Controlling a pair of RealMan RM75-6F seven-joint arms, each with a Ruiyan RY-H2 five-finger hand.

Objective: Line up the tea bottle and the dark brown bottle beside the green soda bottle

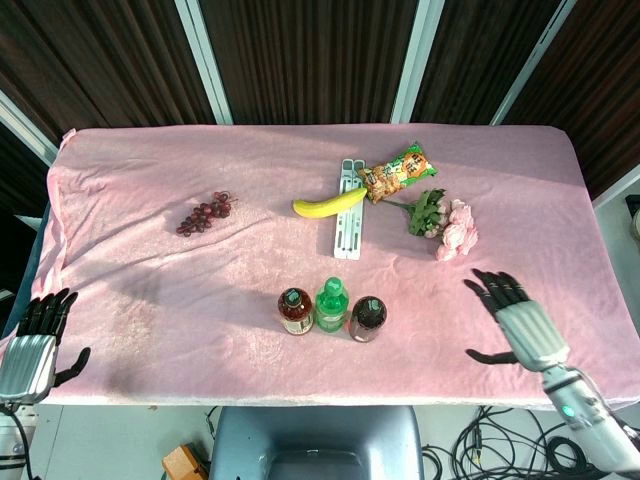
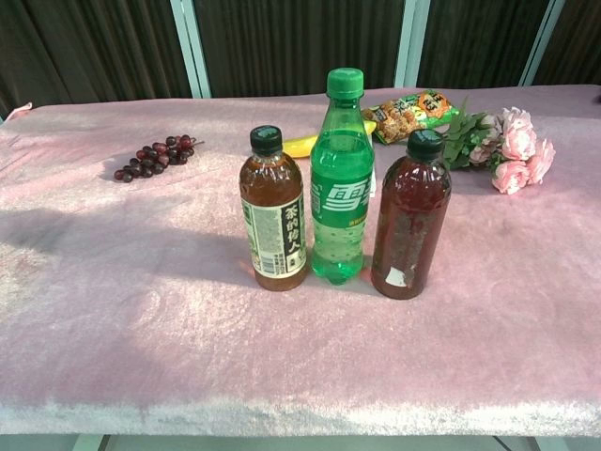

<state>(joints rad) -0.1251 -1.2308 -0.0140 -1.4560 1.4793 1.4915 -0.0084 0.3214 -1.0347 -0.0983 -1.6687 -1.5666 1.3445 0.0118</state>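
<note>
Three bottles stand upright in a row near the table's front edge. The tea bottle (image 1: 295, 311) (image 2: 273, 211) is on the left, the green soda bottle (image 1: 331, 305) (image 2: 341, 178) in the middle, the dark brown bottle (image 1: 367, 318) (image 2: 409, 218) on the right. My right hand (image 1: 518, 325) hovers well to the right of the row, fingers spread, holding nothing. At the front left corner my left hand (image 1: 35, 335) is over the table, also with fingers apart. Neither hand appears in the chest view.
On the pink cloth (image 1: 200, 280) behind the row lie a banana (image 1: 329, 203), a white stand (image 1: 347, 222), a snack packet (image 1: 396, 171) and pink flowers (image 1: 446, 224). A bunch of grapes (image 1: 204, 213) lies at the left.
</note>
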